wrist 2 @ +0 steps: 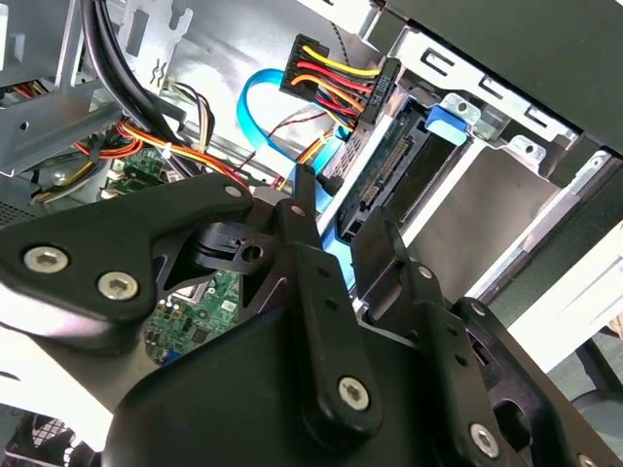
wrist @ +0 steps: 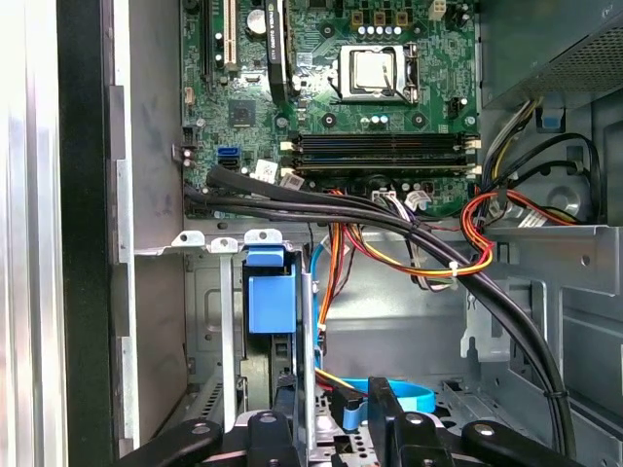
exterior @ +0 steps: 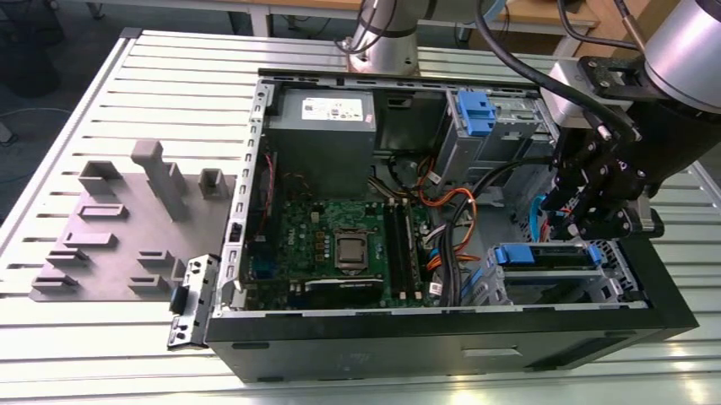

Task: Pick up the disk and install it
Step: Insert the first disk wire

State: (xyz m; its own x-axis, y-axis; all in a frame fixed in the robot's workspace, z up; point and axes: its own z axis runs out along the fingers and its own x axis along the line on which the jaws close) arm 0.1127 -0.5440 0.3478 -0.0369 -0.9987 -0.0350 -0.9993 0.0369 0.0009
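In the exterior view the gripper (exterior: 592, 215) hangs over the drive cage (exterior: 563, 283) in the near corner of the open computer case (exterior: 451, 337), on the exterior view's right. In the second wrist view its fingers (wrist 2: 307, 219) are apart and hold no disk (wrist 2: 384, 170). The disk stands on edge, partly inside the cage, with its connector end and one blue rail (wrist 2: 336, 258) showing. A blue tab (wrist 2: 453, 112) sits at the cage mouth. The power-supply box (exterior: 321, 135) in the far corner carries a white sticker (exterior: 333, 107); I cannot read its print.
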